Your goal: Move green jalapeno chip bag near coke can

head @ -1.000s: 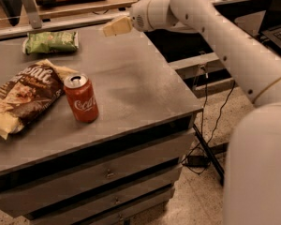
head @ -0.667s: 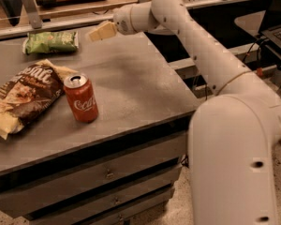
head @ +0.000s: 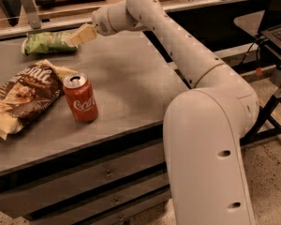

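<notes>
The green jalapeno chip bag (head: 48, 42) lies flat at the far left back of the grey table top (head: 131, 83). The red coke can (head: 80, 98) stands upright near the table's front left. My gripper (head: 80, 35) hangs just above the table at the right end of the green bag, close to it, with its cream fingertips pointing left. The white arm reaches in from the right foreground over the table.
A larger dark brown and cream chip bag (head: 24, 93) lies left of the can, touching it. Drawers sit below the table front. A shelf rail runs behind the table. A black stand and cables are at the right.
My arm has swung left across the back of the table, bringing the gripper from the table's back right to the green bag's right end. The bags and can have not moved.
</notes>
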Motion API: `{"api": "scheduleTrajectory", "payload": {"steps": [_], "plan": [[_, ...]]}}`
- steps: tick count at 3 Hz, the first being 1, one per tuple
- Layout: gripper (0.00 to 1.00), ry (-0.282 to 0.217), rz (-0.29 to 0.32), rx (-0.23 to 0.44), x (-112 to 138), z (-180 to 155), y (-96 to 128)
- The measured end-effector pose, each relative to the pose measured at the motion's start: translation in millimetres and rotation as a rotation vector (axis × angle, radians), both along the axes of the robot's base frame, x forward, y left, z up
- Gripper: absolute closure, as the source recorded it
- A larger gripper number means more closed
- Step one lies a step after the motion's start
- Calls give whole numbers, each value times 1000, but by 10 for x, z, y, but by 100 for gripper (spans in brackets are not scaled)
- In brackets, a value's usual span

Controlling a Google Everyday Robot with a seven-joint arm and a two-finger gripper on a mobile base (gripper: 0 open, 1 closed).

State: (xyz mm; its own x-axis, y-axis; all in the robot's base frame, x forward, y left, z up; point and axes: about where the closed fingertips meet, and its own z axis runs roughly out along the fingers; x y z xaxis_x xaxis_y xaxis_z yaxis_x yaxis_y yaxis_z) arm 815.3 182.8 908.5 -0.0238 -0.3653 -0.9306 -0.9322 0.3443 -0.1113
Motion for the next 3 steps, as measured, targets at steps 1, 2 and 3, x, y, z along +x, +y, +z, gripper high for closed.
{"api": "scheduleTrajectory", "payload": {"steps": [1,2,3], "plan": [[0,71,-28,-66,-39,-215,312],[0,128,-52,-94,-54,-374,470],[0,153,-71,-112,-18,-510,562]]}}
